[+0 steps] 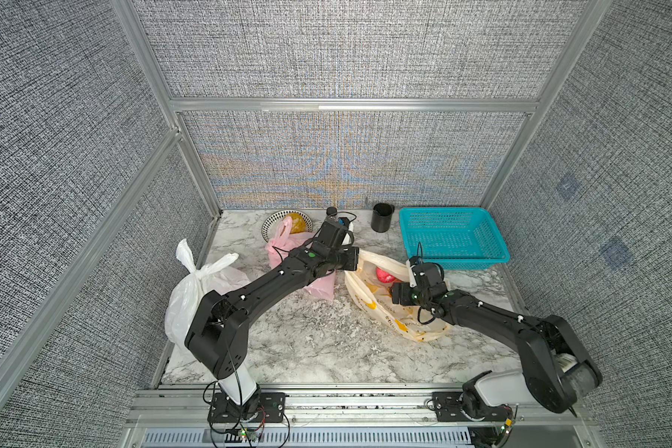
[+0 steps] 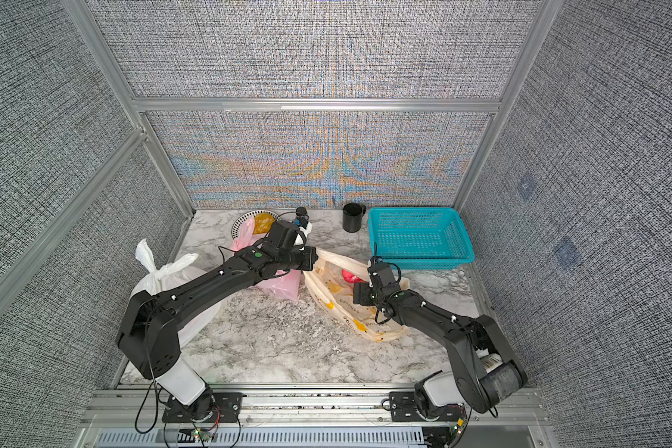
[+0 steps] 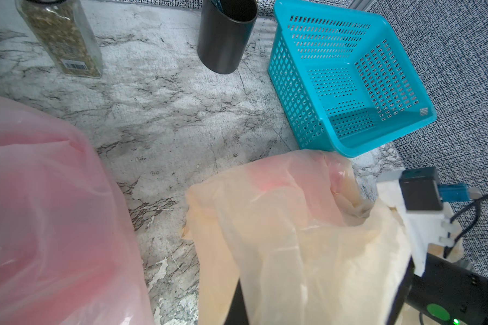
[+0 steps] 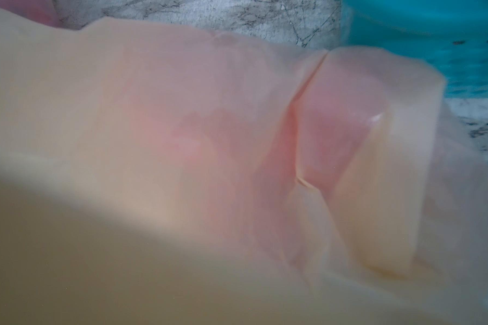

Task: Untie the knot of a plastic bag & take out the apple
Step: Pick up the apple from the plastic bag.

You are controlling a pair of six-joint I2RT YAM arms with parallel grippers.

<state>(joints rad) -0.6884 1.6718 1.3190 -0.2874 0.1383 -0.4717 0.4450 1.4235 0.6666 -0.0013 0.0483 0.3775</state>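
Counting from the left of the cream bag (image 1: 369, 306), which lies on the desk (image 1: 307, 349) with its mouth gaping: one knotted white bag (image 1: 195, 291) well to its left, one pink bag (image 1: 284, 242) just beside its left edge, then one plate (image 1: 270, 223) and one spice jar (image 3: 62, 42) beyond that. That makes three bags.

The left end effector (image 1: 357, 259) sits at the cream bag's left rim, clamped tight. The left wrist view suggests it pinches a fold of that rim.

One red apple (image 1: 383, 276) rests inside the mouth. The right end effector (image 1: 393, 294) hangs over the cream bag's middle, jaws spread wide, apparently empty; film covers its wrist view. The apple lies just beyond it toward the mouth, so the right arm is nearer. The cream bag's long axis runs from its mouth toward that arm's base.

One black cup (image 1: 382, 217) and one teal basket (image 1: 497, 256) stand beyond the cream bag, the basket to its right.
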